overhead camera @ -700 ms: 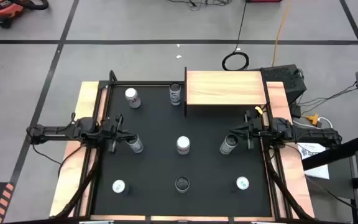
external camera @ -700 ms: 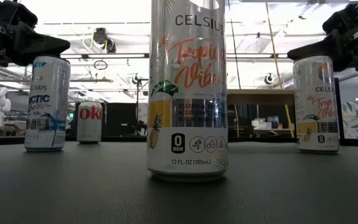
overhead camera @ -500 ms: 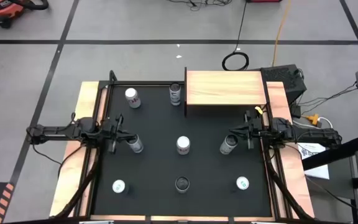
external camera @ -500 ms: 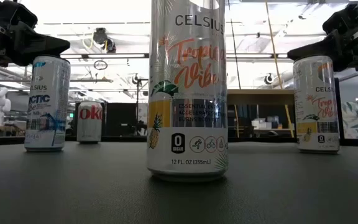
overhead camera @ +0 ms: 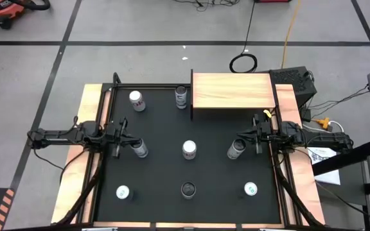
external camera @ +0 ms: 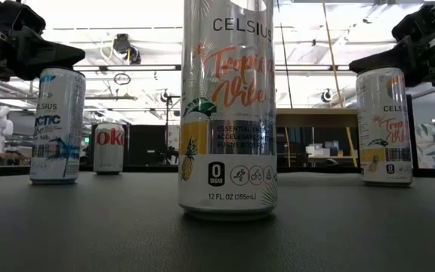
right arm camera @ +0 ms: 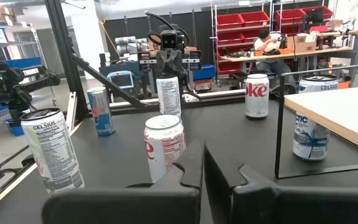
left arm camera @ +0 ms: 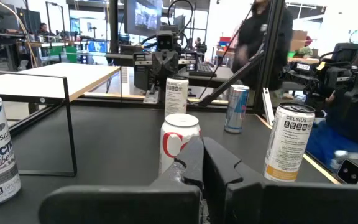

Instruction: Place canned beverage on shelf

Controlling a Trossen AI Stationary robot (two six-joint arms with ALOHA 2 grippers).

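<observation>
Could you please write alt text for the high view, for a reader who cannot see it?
Seen from above, eight cans stand on a black mat, and the light-wood shelf at its far edge is empty. The left claw and right claw, both shut, wait at the mat's sides, each beside a can.

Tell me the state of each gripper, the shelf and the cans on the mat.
left gripper: shut, empty, at the mat's left edge.
right gripper: shut, empty, at the mat's right edge.
shelf: bare, no can on it.
cans: eight, all upright on the black mat.
</observation>
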